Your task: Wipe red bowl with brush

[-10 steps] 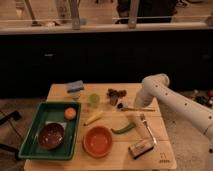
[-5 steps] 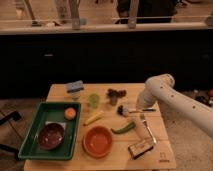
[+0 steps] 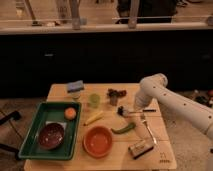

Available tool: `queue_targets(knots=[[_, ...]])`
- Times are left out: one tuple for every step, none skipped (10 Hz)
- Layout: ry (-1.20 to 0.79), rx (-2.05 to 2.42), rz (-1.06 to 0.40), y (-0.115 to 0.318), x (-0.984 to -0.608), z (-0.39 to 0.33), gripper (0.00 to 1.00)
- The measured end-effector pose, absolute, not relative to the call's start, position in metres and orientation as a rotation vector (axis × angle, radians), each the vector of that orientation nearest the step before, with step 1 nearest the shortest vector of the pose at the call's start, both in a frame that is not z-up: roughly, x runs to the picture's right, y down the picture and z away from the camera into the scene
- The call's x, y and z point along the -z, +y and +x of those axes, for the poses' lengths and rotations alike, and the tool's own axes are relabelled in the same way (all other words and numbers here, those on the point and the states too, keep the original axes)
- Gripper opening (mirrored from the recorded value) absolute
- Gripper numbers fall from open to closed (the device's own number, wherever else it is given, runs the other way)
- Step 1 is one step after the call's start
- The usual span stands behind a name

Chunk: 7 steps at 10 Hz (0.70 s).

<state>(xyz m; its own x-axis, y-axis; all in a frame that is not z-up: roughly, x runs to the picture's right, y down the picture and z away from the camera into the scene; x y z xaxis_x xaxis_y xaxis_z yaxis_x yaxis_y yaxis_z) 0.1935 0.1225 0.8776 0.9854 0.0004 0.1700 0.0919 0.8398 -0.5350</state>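
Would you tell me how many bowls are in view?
2: a maroon bowl in the green tray, a red bowl on the table. The pincer is at the brush.

Take the table bowl (image 3: 98, 141) as your mark. Left of it: tray (image 3: 28, 146), holding a second bowl (image 3: 51, 136) and a fruit (image 3: 70, 113). Behind it: cup (image 3: 94, 100); farther back and left, sponge (image 3: 75, 86). Right of it: scrubber (image 3: 140, 148). Back-right of it: brush (image 3: 122, 111), with the gripper (image 3: 134, 108) at its handle.
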Motion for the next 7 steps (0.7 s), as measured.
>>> queue_targets(knots=[[-0.149,0.045,-0.583,0.124,-0.885,0.195,0.64],[-0.134,0.037,-0.595,0.126,-0.891,0.197,0.73],[-0.119,0.027,-0.604,0.128,-0.898,0.199,0.79],[-0.11,0.02,-0.607,0.128,-0.901,0.201,0.8],[-0.098,0.01,-0.613,0.128,-0.905,0.206,0.8],[-0.089,-0.001,-0.616,0.128,-0.908,0.209,0.8],[-0.084,-0.008,-0.62,0.129,-0.91,0.212,0.8]])
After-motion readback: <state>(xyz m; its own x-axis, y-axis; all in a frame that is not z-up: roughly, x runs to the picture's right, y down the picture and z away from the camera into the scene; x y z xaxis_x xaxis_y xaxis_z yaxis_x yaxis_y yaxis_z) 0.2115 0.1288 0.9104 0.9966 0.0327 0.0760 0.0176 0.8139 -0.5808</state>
